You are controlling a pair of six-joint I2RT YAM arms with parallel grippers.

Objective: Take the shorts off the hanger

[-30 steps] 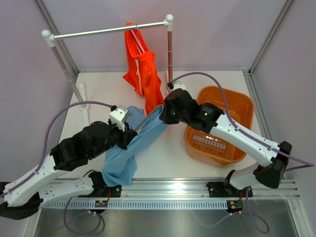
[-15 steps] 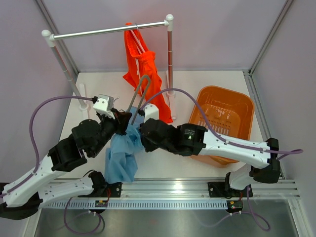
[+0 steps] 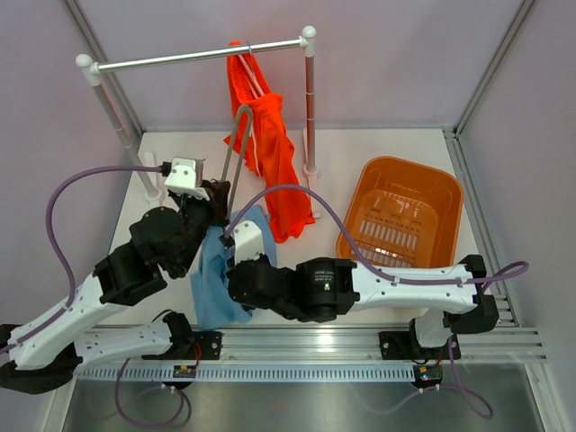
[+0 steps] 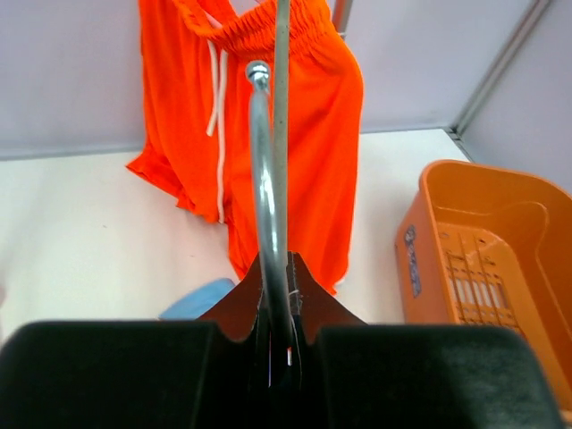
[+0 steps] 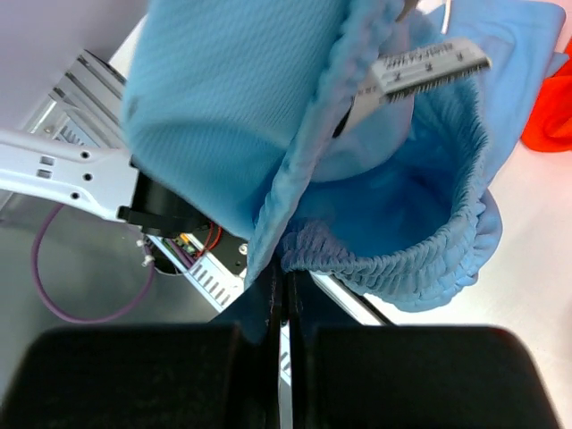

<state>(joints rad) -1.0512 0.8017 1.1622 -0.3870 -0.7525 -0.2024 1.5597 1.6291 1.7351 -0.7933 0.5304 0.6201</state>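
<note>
Over the last second the right arm had swung away from the basket (image 3: 400,216) across to the near left. It dragged the blue shorts (image 3: 214,290) toward the table's (image 3: 378,148) near edge, where they lay bunched under that arm. Meanwhile the left gripper (image 3: 219,192) had raised the hanger (image 3: 238,144), so its bare wire loop stood tilted toward the orange shorts (image 3: 267,148).

The left gripper's jaws were closed tight on the hanger's lower end, the metal running up from between them in the wrist view. The right gripper (image 5: 281,295) was pinched on the gathered waistband of the blue shorts, whose white label (image 5: 420,70) hung above it. Whether any blue cloth touched the hanger's lower end could not be told.

The orange shorts hung from the rail (image 3: 180,59), close behind the hanger loop. The basket sat to the right, well apart.
</note>
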